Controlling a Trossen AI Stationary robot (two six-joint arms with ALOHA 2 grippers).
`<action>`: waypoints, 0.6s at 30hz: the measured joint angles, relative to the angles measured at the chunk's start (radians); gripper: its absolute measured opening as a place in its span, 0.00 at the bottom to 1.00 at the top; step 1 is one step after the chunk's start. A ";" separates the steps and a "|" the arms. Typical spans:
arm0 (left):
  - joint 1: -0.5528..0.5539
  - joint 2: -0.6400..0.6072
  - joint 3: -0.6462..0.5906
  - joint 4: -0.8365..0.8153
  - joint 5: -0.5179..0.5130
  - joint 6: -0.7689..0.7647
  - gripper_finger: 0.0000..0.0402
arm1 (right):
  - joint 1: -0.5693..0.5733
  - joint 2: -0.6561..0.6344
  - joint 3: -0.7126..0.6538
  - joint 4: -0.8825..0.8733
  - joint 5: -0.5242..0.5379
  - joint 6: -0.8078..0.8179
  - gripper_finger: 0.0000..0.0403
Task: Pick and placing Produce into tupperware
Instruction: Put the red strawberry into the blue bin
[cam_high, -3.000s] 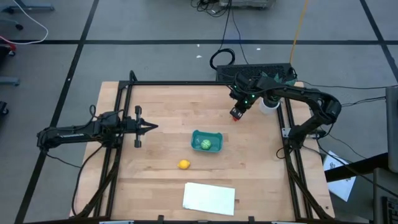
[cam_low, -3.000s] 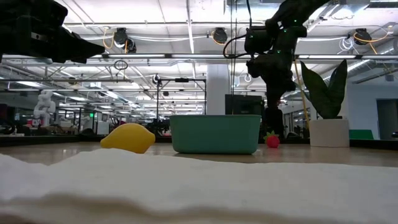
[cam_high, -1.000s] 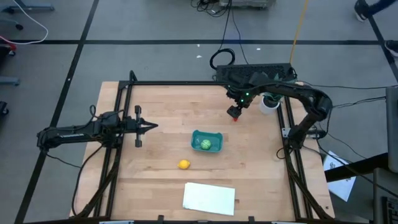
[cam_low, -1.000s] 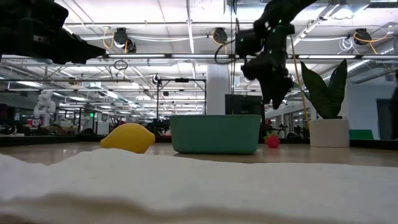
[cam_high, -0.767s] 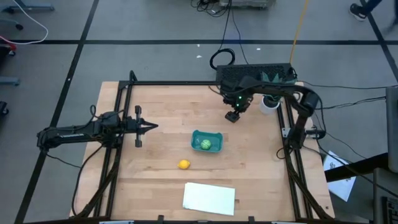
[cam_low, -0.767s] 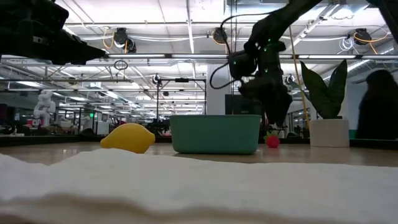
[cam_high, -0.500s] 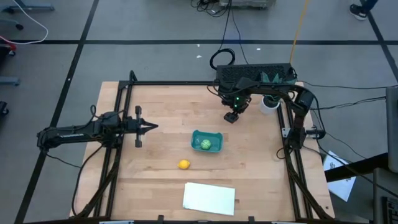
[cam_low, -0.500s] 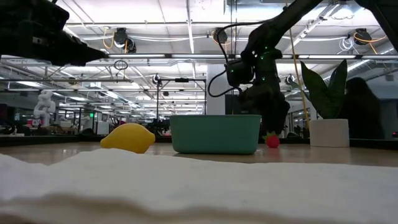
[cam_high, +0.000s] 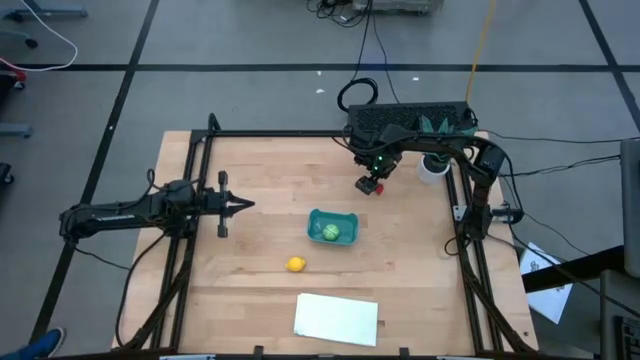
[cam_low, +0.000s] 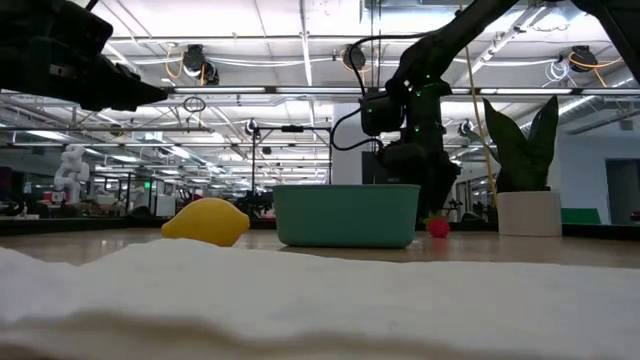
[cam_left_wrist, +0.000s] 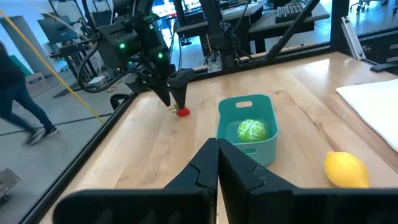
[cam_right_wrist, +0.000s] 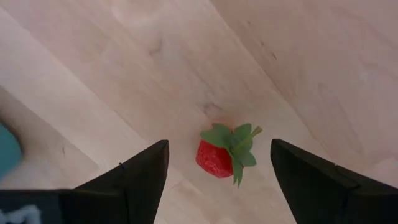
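While the teal tupperware (cam_high: 332, 228) sits near the middle of the wooden table (cam_high: 260, 180), it holds just one piece, the light-green ball (cam_high: 329, 232), lying inside against the tub floor; left wrist view confirms ball in tub (cam_left_wrist: 251, 130). Lemon (cam_high: 295, 264) is out on the bare wood, near the tub but not touching, between tub and the white sheet (cam_high: 336, 318). Strawberry (cam_high: 378, 188) is on the table well apart from the tub, toward the far right corner near the potted plant (cam_high: 432, 165).

Right gripper (cam_high: 370, 184) is low over the strawberry, fingers spread wide apart. Right wrist view: strawberry (cam_right_wrist: 222, 155) lies on the wood between the two dark fingers (cam_right_wrist: 135, 175), roughly centred in the gap, touching neither, green leaves pointing to one side. Not gripped.

Left gripper (cam_high: 238, 204) waits at the left side of the table, fingers pressed together, holding nothing, well apart from all produce.
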 joint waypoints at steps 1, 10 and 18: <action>0.000 0.000 0.000 -0.001 0.000 0.000 0.02 | 0.000 0.000 0.000 -0.001 0.000 0.001 0.68; 0.000 0.000 0.000 -0.002 0.000 -0.005 0.02 | 0.000 0.000 -0.028 -0.035 -0.004 0.001 0.68; 0.000 0.000 0.000 -0.001 0.000 -0.008 0.02 | 0.000 0.000 -0.114 0.079 -0.005 -0.004 0.68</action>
